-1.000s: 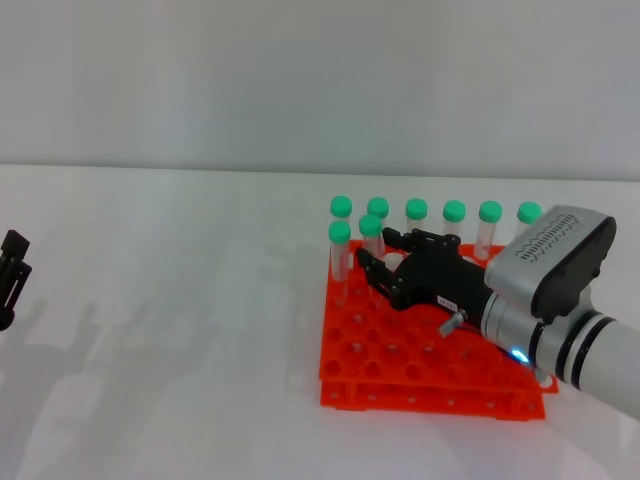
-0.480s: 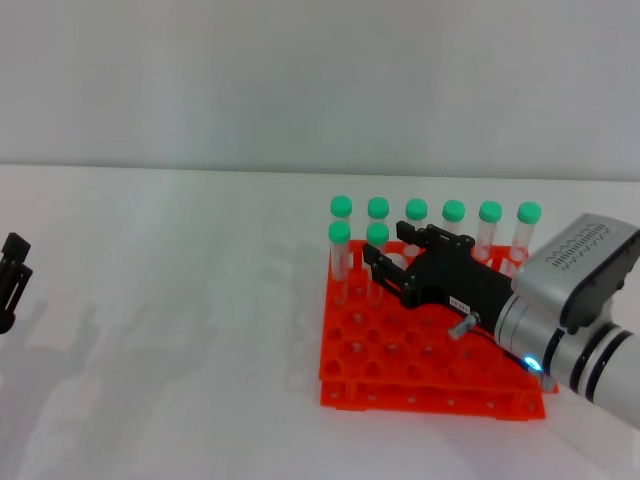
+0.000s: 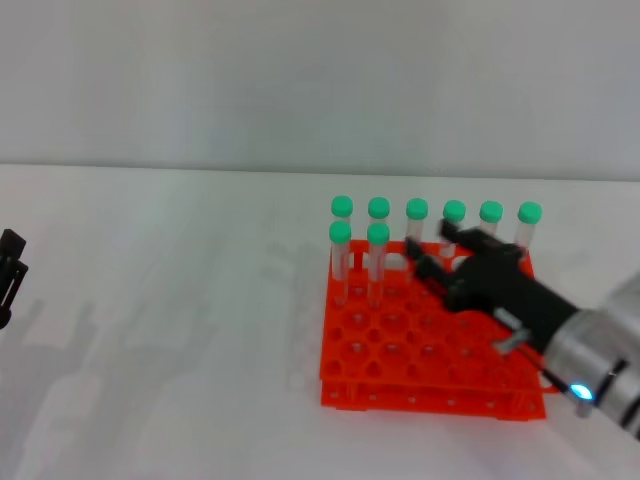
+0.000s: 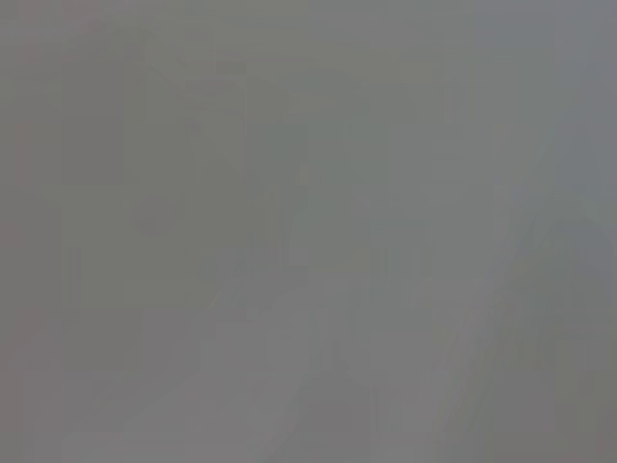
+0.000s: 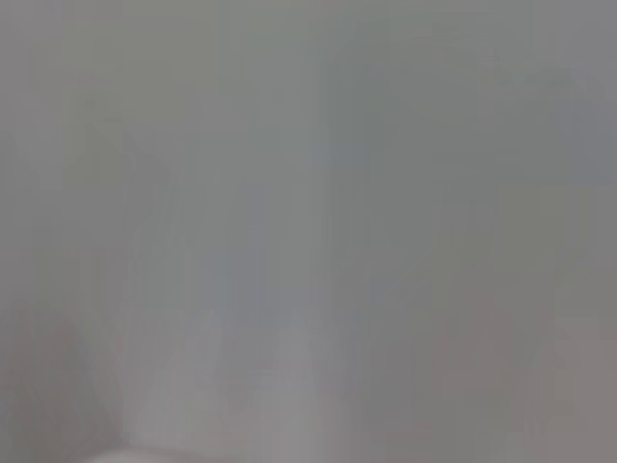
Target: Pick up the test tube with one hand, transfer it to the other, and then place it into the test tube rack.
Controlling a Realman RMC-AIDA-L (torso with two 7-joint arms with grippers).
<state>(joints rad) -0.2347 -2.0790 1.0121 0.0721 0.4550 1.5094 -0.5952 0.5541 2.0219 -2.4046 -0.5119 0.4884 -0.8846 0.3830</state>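
Orange plastic two-tier rack [image 3: 400, 350] holds eight green-capped clear tubes [image 3: 377, 262] upright; my right gripper [image 3: 442, 262] hangs beside it, jaws open, empty; left gripper [image 3: 10, 275] parked, jaws unreadable.

— Where does the head view look from?
— Above, forward and down onto the white flat bench [image 3: 180, 330].
— And both wrist views?
— Plain grey blanks; any overlap can't be told.
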